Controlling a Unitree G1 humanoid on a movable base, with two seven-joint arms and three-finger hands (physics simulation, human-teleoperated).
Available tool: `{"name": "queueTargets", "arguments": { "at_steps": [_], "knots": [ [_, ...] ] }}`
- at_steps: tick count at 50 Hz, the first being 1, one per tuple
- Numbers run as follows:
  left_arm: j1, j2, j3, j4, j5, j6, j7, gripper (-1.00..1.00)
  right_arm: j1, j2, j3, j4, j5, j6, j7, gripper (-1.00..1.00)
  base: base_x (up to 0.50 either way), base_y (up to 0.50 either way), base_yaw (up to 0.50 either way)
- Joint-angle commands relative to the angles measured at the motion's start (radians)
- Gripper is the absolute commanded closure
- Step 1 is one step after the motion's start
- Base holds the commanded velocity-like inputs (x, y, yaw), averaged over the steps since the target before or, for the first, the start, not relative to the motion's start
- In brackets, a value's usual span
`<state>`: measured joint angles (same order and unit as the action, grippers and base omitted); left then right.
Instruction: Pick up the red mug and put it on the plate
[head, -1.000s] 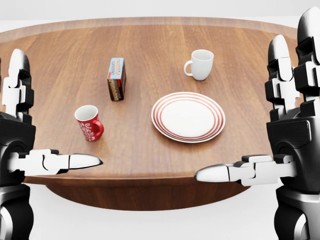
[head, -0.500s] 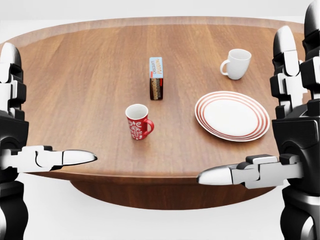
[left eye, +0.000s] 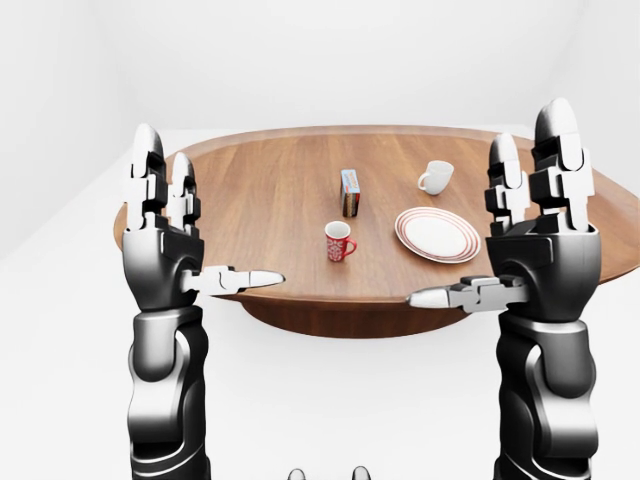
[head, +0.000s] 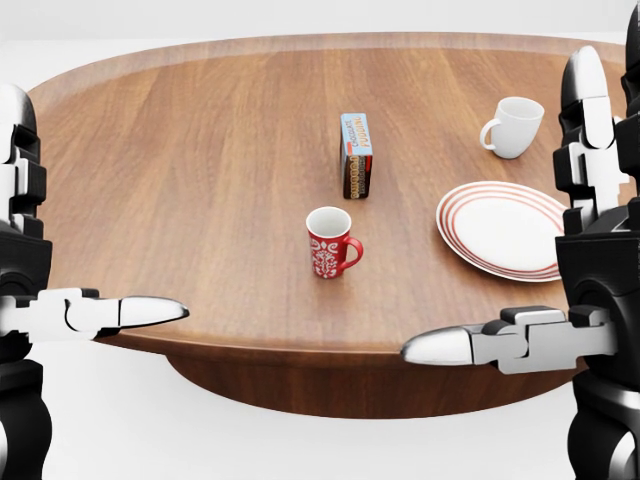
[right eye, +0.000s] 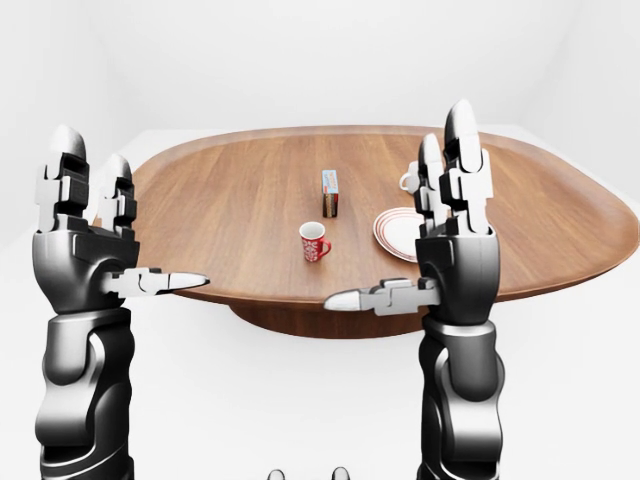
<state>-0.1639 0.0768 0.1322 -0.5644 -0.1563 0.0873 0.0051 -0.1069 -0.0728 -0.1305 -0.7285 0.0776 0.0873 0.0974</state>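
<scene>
The red mug (head: 330, 243), with a white pattern and its handle to the right, stands upright on the round wooden table (head: 200, 150), near the head view's centre. The red-ringed white plate (head: 505, 230) lies to its right, partly behind my right hand. My left hand (left eye: 205, 200) is open, fingers up and thumb pointing inward, raised on the near side of the table's edge, to the left of the mug. My right hand (left eye: 485, 200) is open in the same pose, in line with the plate. Neither touches anything.
A white mug (head: 515, 127) stands above the plate in the head view. A small blue and brown box (head: 356, 155) stands upright just above the red mug. The table's near edge (head: 300, 345) runs between my hands, with white floor beyond it.
The whole picture has slid to the right, so the camera has moved left with the base. The mug now sits near the view's centre. Both hands keep their open pose.
</scene>
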Motion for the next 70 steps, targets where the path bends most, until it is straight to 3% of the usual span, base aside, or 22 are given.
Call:
{"name": "queueTargets", "arguments": {
  "at_steps": [1, 60, 70],
  "knots": [
    [0.0, 0.001, 0.002, 0.005, -0.002, 0.0, 0.0, -1.0, 0.001, -0.003, -0.011, -0.014, 0.018, 0.0, 0.003, -1.0, 0.0, 0.0, 0.0],
    [0.001, 0.005, 0.009, 0.037, -0.008, 0.0, -0.003, -1.0, 0.006, 0.0, -0.001, 0.009, 0.016, 0.0, 0.004, -1.0, 0.49, 0.0, 0.0],
    [0.002, 0.006, 0.012, 0.037, -0.008, 0.0, -0.004, -1.0, 0.005, 0.002, 0.017, 0.025, -0.012, 0.0, 0.005, -1.0, 0.04, 0.0, 0.0]
  ]
}}
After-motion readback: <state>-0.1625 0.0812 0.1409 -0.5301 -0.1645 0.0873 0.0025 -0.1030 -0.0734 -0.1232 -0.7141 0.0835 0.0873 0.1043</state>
